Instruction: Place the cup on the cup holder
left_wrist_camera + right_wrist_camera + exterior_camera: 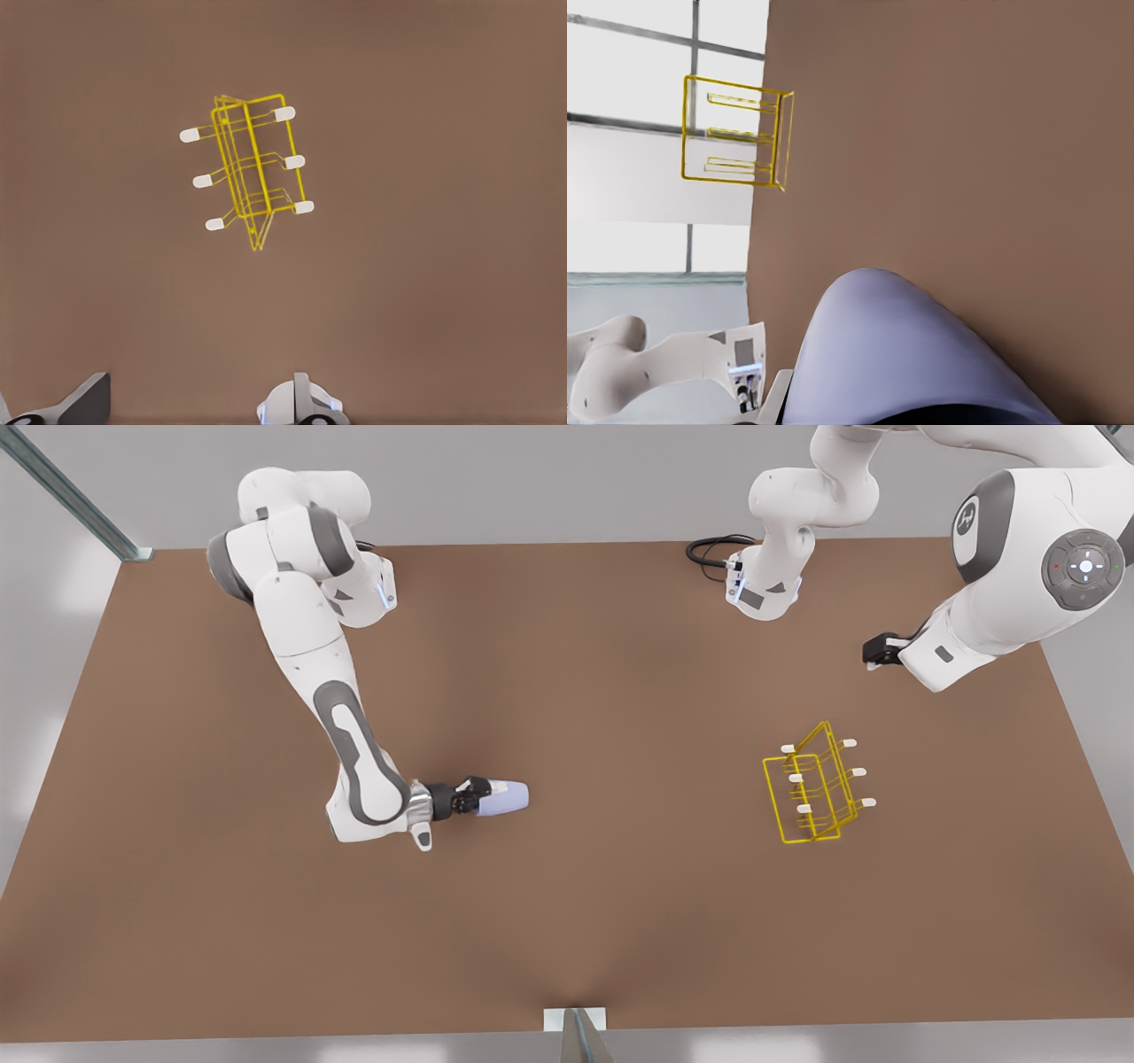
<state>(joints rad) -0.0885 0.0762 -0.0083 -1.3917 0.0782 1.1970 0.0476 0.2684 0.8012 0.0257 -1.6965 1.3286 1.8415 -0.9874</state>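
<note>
Holding the cup (505, 797): right gripper (471, 795), at the front view's left, has its dark fingers (474, 786) closed on the cup's mouth end. The cup lies sideways, sticking straight out beyond the fingertips toward the front view's right, over the brown table (177, 921). Can't tell whether the cup touches the table or sits just above it.

In the right wrist view the cup (904, 354) sits right in front of the camera, lavender-blue, smooth, no handle. The holder (735, 133) is well beyond the cup's far end, and part of the other arm (664, 372) shows off to the side.

The holder (817, 784) stands on the table well apart from the right gripper's fingers, out along the direction they point. Yellow thin-wire frame, six white-tipped prongs, three per side. Nothing on the prongs.

Left gripper (873, 653), at the front view's right, is beyond the holder toward the table's far edge, not touching it; this arm waits. From the front view only a dark tip shows past the forearm, so I can't tell how far its fingers are spread there. In the left wrist view two separated fingertips (84, 398) show at the frame edge with bare table (443, 292) between them, so spread apart, nothing held. The holder (252, 168) lies out ahead of those fingertips, well clear.
</note>
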